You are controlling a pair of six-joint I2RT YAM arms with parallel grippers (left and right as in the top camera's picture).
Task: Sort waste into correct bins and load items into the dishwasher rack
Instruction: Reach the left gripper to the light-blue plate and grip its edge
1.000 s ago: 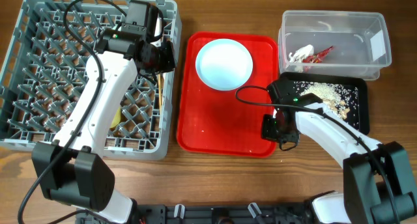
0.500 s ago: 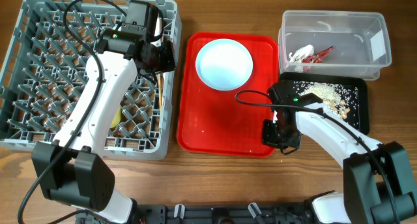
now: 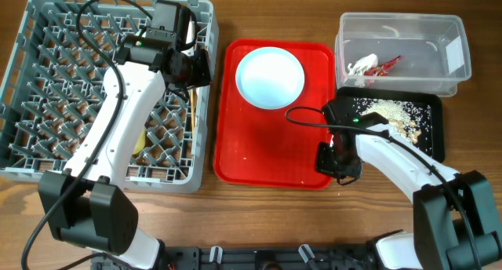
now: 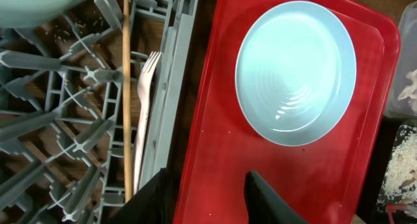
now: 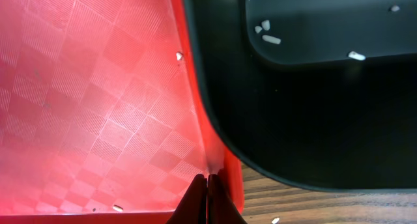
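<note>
Overhead view: I see the grey rack [image 3: 23, 58] filling the 9 o'clock side of the table, the red tray [image 3: 259, 152] at centre, the clear tub [image 3: 416, 27] at 2 o'clock and the black tray [image 3: 435, 136] just below it, at 3 o'clock. A pale blue bowl [image 3: 270, 77] sits upright on the red tray toward its 12 o'clock end. The tub holds a red wrapper [image 3: 390, 63] and a white scrap [image 3: 362, 65]; crumbs [image 3: 392, 111] lie scattered in the black tray. My left gripper [image 3: 196, 68] hangs over the rack's 3 o'clock wall; its wrist camera shows the jaws released with nothing between them, and a white fork [image 4: 142, 113] beside a wooden chopstick [image 4: 126, 87] lying along that wall inside the rack. My right gripper [image 5: 207, 196] has its jaws clenched together on nothing, the tips at the red tray's rim where it meets the black tray, at the red tray's 4 o'clock corner.
</note>
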